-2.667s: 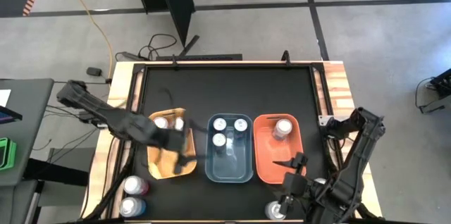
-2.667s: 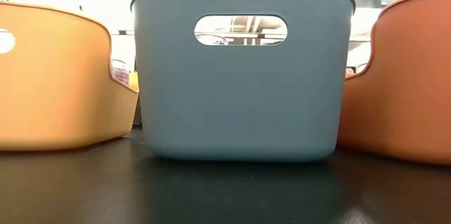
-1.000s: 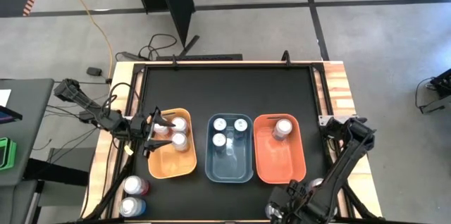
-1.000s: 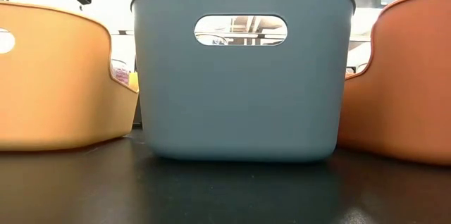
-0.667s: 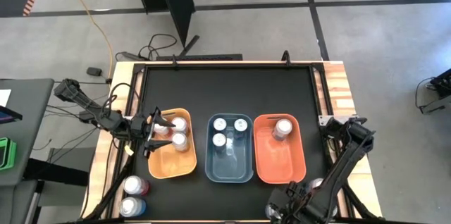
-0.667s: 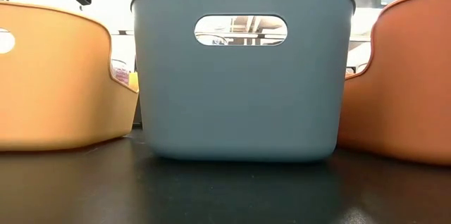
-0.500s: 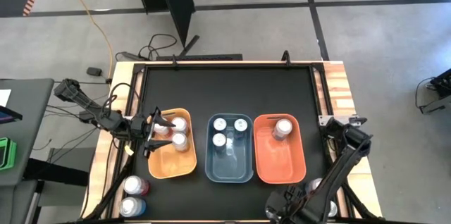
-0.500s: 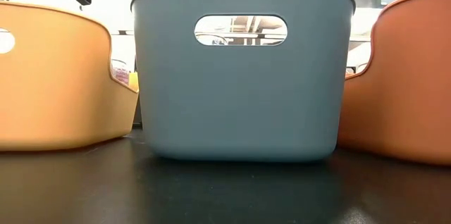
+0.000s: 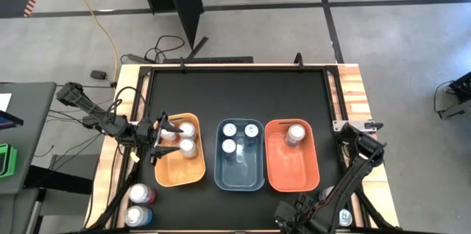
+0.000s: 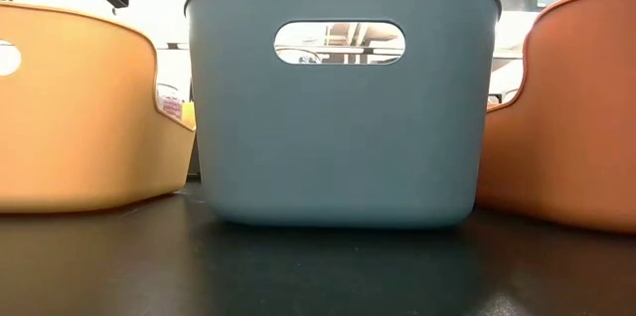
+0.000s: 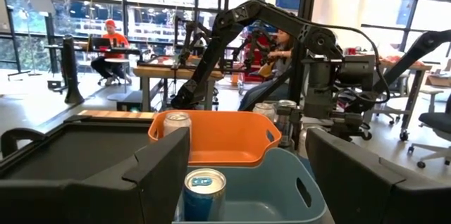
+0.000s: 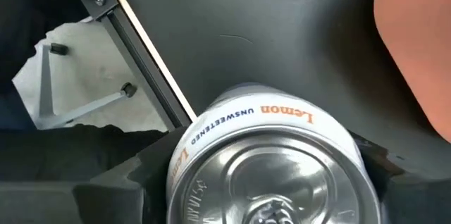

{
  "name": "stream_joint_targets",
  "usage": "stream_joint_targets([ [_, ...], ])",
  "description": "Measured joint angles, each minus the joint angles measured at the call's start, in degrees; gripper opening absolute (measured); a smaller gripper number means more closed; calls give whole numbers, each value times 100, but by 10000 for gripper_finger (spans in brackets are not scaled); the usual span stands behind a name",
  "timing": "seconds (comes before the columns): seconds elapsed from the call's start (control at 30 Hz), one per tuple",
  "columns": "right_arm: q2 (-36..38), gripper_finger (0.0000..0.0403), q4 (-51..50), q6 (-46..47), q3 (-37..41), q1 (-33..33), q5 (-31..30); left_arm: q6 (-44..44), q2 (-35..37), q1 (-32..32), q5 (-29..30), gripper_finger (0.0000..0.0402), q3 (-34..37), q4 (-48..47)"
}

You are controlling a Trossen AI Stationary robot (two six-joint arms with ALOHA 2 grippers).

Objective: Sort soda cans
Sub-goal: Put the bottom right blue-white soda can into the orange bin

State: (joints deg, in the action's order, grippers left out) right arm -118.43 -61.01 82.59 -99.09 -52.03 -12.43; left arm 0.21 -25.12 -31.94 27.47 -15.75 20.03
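Your black table [image 9: 235, 94] carries three bins in a row: orange bin [image 9: 179, 162], blue bin [image 9: 240, 156], red-orange bin [image 9: 291, 156]. From table height the blue bin [image 10: 342, 97] fills most of the picture, so the cans inside all three are hidden there. The right gripper [image 9: 298, 218] sits at the table's near edge, partly cut off in the overhead view, and you cannot make out its fingers from above. Its wrist camera shows a silver-white can [image 12: 268, 164] filling the space between the dark fingers, which hug both sides of it (the band reads "Lemon UNSWEETENED"). The left gripper [image 9: 163, 130] hovers at the orange bin's far left corner, jaws spread wide and holding nothing, beside three cans [image 9: 184, 138]. Three cans [image 9: 237, 135] stand in the blue bin, one can [image 9: 296, 134] in the red-orange bin. Two loose cans [image 9: 139, 204] stand at the near left corner
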Motion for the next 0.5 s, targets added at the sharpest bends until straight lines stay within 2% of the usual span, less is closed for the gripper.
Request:
stream_joint_targets([
  [0.3, 130, 290, -303, -447, -427, 46, 37, 0, 0, 0, -1, 277, 0, -15],
  [0.5, 333, 290, -1272, -907, -1173, 178, -258, 0, 0, -2, -4, 277, 0, -19],
])
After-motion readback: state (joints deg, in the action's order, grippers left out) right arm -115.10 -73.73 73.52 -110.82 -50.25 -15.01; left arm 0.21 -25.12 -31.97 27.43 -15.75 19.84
